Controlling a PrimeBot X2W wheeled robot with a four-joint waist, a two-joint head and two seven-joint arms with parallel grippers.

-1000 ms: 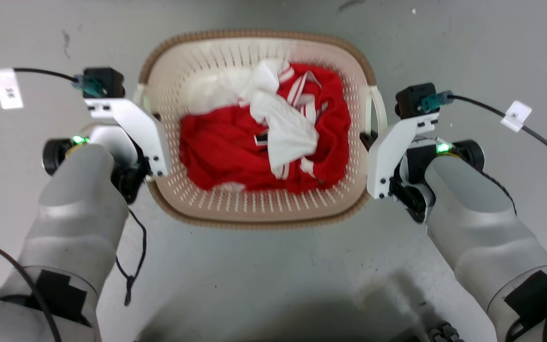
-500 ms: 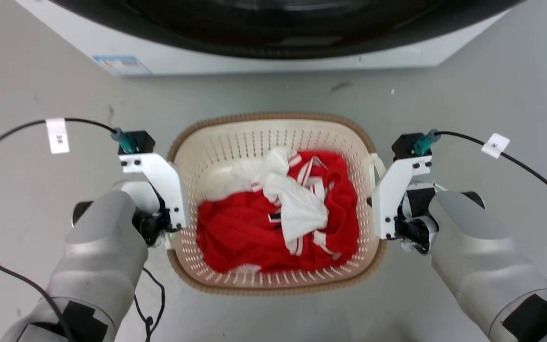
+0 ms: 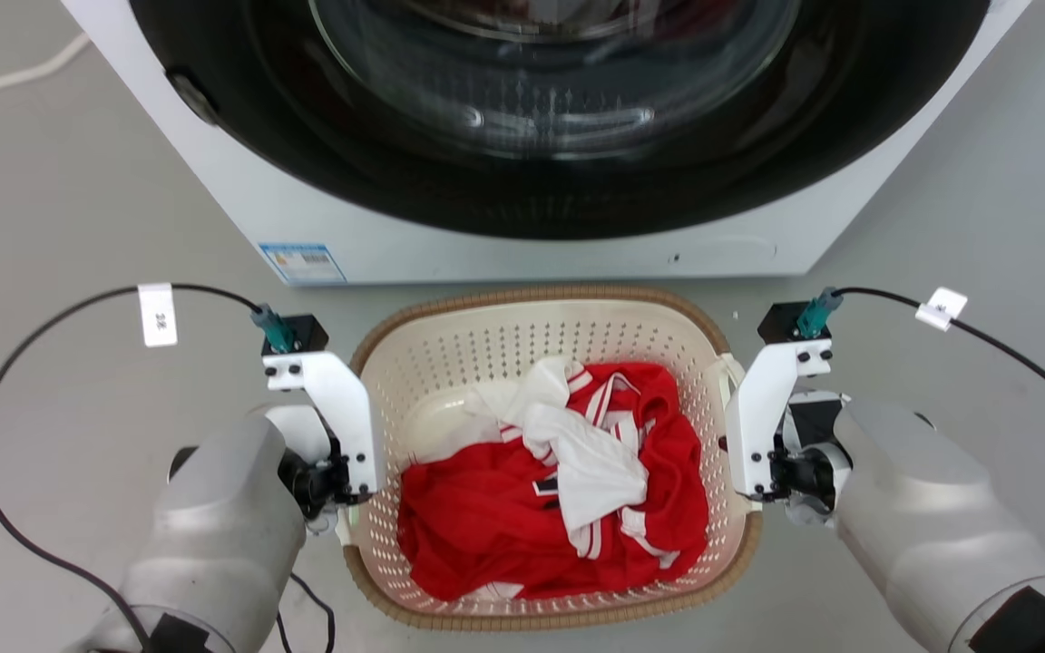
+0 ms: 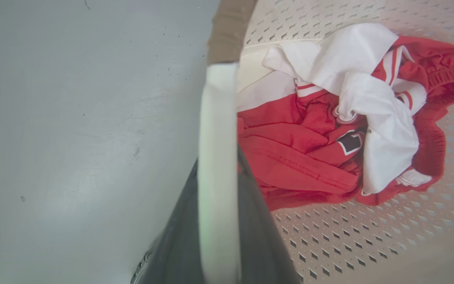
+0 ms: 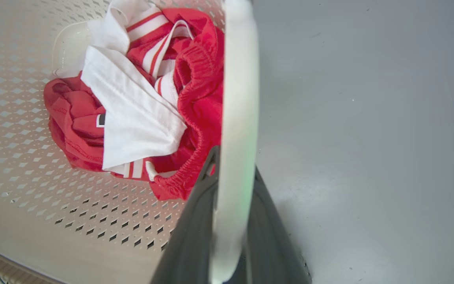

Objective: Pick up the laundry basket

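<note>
Laundry basket (image 3: 536,296) gripped at both side handles, close before the washing machine (image 3: 577,258).
My left gripper (image 4: 217,185) is clamped on the left handle (image 4: 217,118) and my right gripper (image 5: 233,185) on the right handle (image 5: 239,98), one each side so the load should lift level, I judge. It is clear of the floor (image 3: 78,227). Inside lie a red garment (image 3: 486,544) and a white garment (image 3: 590,458), tangled together.

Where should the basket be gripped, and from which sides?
By its white side handles, a claw from each side: left claw on the left handle, right claw on the right handle. They are thin bars on opposite sides, so it should lift level.
</note>
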